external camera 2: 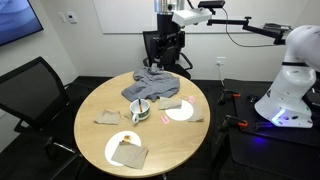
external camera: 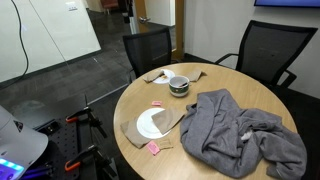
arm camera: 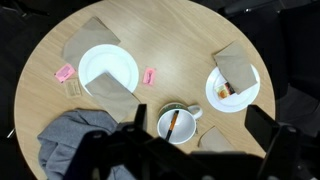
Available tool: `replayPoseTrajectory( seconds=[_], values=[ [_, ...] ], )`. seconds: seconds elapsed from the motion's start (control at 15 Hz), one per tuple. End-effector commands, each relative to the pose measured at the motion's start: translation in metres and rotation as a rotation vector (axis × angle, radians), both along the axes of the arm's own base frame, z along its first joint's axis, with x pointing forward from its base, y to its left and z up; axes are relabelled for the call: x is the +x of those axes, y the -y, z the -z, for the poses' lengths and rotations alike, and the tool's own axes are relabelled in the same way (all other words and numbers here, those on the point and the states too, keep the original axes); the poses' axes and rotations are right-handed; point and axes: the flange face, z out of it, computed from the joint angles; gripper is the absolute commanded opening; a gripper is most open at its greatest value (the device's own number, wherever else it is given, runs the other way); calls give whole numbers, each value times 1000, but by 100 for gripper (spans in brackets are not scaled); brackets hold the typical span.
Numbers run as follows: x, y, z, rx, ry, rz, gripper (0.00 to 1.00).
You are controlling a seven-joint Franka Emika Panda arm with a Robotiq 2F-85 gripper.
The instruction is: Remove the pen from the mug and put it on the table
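The mug (arm camera: 177,125), white inside with banded sides, stands on the round tan table (arm camera: 170,50) near its middle. It also shows in both exterior views (external camera: 178,85) (external camera 2: 140,110). The dark pen (arm camera: 174,123) lies slanted inside the mug in the wrist view. I can also make it out in an exterior view. My gripper (arm camera: 200,122) is open and empty, high above the table, with its two dark fingers framing the mug from above. In an exterior view the gripper (external camera 2: 165,22) hangs well above the far side of the table.
A grey cloth (arm camera: 75,140) (external camera: 235,125) lies heaped beside the mug. Two white plates (arm camera: 108,68) (arm camera: 232,88) carry brown napkins. Small pink pieces (arm camera: 65,72) (arm camera: 150,76) lie near one plate. Black chairs (external camera: 150,50) (external camera 2: 35,90) ring the table.
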Motion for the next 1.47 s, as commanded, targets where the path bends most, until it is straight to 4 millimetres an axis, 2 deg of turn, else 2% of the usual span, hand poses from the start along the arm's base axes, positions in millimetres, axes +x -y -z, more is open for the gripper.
replayPoseTrajectory(
  seconds=[0.0,0.33,0.6,1.13,1.4],
  values=[
    [27,2,11,-44,53,62,100],
    [61,0,43,-94,161,139,100],
    [80,0,70,-131,193,180,100],
    [91,-8,126,-176,230,236,100],
    [94,-3,158,-169,204,270,100]
  ],
)
